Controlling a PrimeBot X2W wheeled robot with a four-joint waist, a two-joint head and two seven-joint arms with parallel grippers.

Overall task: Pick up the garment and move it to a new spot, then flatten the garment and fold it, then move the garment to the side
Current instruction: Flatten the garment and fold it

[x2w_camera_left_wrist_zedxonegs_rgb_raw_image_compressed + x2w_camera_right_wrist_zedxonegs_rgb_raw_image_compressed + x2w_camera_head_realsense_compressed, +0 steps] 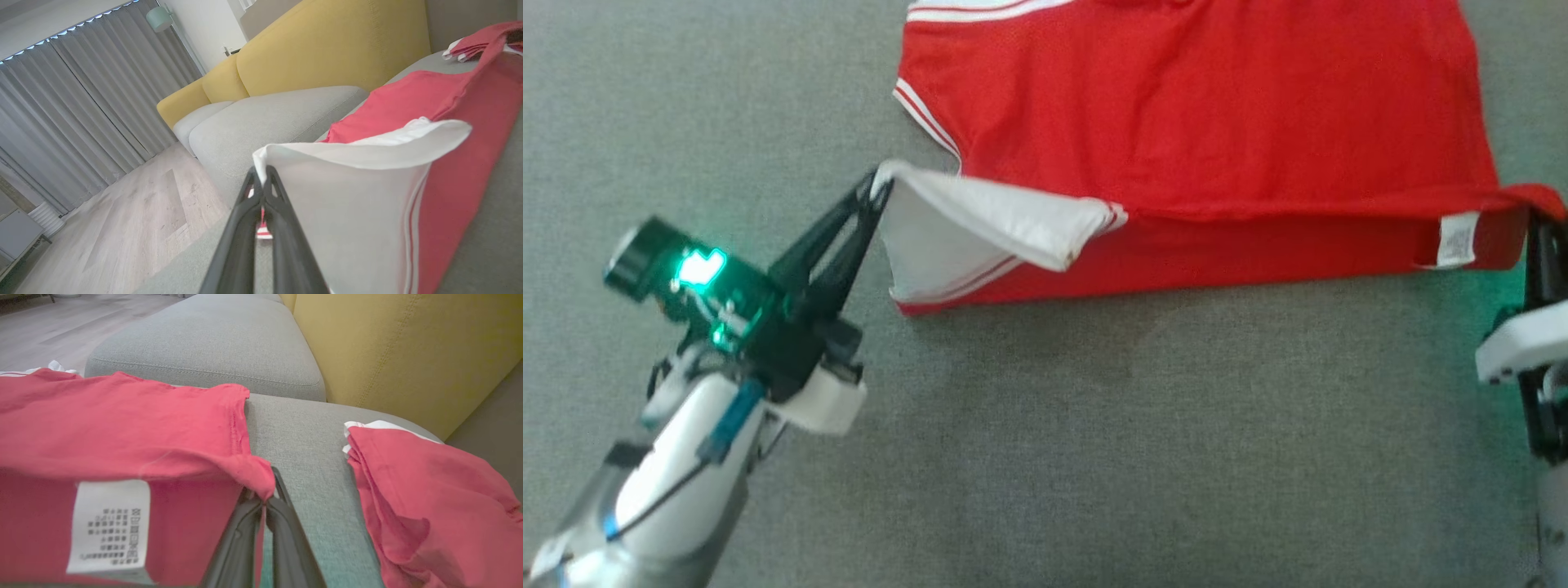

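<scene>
Both claws grip the garment (1201, 122)!
Head view: it lies on the grey sofa seat (1013, 449), left gripper (878, 186) pinching the white-lined corner. Left wrist: fingers (241, 228) clamped on that fold. Right wrist: right gripper (266, 497) clamped on the red corner beside the label (108, 526).

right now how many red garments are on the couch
2. One red garment lies spread on the grey cushion, near corners pinched by the left end effector and right end effector. A second red garment lies bunched beside it, apart. Others may be out of view.
</scene>
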